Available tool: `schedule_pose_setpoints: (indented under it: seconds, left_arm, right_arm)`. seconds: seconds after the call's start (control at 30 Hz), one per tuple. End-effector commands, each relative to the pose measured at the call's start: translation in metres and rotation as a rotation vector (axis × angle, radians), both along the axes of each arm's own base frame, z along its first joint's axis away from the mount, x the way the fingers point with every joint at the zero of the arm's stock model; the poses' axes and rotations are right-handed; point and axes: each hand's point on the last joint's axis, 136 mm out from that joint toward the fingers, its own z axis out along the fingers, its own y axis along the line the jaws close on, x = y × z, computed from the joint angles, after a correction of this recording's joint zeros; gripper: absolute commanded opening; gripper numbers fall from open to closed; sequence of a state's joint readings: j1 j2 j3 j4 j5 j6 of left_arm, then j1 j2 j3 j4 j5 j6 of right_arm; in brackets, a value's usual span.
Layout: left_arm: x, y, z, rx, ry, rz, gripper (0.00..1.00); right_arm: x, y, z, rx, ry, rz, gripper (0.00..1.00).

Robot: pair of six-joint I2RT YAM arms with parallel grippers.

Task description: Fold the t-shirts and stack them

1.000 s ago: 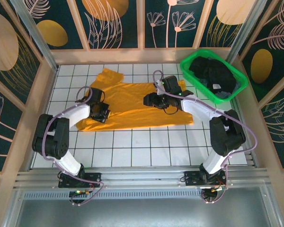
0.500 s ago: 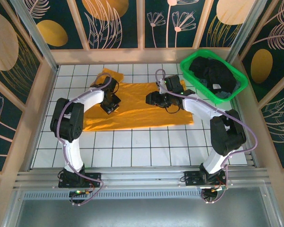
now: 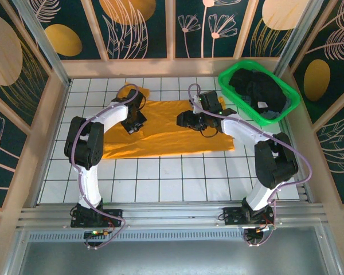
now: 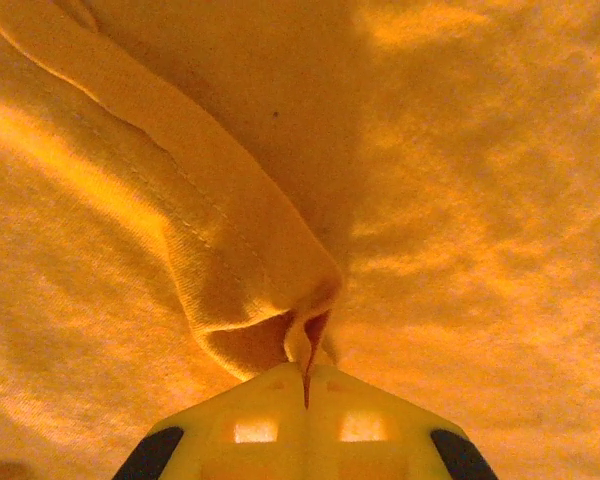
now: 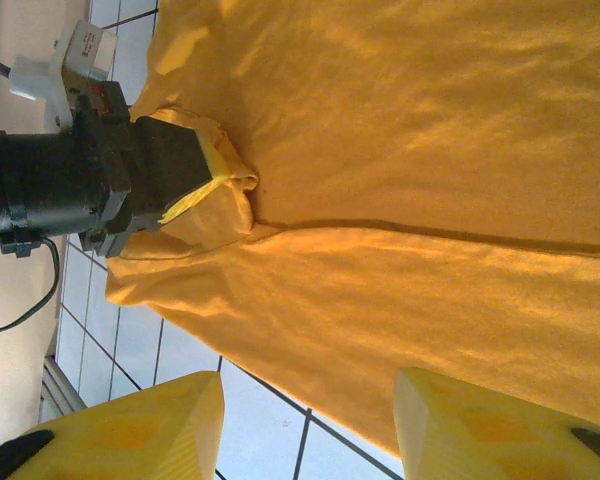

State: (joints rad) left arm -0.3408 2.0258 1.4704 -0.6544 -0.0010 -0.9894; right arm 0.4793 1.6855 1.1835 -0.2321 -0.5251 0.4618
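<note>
One orange-yellow t-shirt (image 3: 178, 137) lies spread on the white tiled table (image 3: 160, 177). My left gripper (image 3: 133, 123) sits over the shirt's left part, shut on a pinched fold of cloth. Up close, that fold (image 4: 250, 290) rises into the closed left gripper (image 4: 307, 385) above the flat shirt (image 4: 460, 200). My right gripper (image 3: 182, 120) hovers open over the shirt's middle with nothing between its fingers. In the right wrist view the right gripper (image 5: 305, 430) spans the shirt's near hem (image 5: 400, 380), and the left gripper (image 5: 195, 185) holds a bunched flap further off.
A green plastic basket (image 3: 232, 71) with dark clothes stands at the back right, just beyond the right arm. Bare white tiles (image 3: 160, 177) run along the near side of the shirt. Patterned walls close the table on three sides.
My left gripper has moved toward the far side and rightward, dragging the shirt's left part inward over its body. The sleeve that stuck out at the far left still sticks out. The right gripper barely shifted.
</note>
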Motion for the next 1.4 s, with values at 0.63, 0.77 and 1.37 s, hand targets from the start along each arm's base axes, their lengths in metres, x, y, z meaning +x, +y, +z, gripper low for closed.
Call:
schedule_pose_setpoints:
  seconds: [0.63,0.77,1.37]
  left_arm:
    - [0.035,-0.026,0.0,0.005,-0.088,-0.169,0.0]
    - [0.038,-0.027,0.004,0.022,-0.115,-0.226,0.0]
    - [-0.04,0.109,0.048,0.053,-0.135,-0.006,0.53]
  right_arm:
    - [-0.008,-0.002,-0.018,0.003,0.058,-0.012,0.49]
    - [-0.009,-0.003,-0.021,0.0,0.065,-0.015,0.49]
    - [-0.016,0.0,-0.028,0.019,0.067,0.026,0.5]
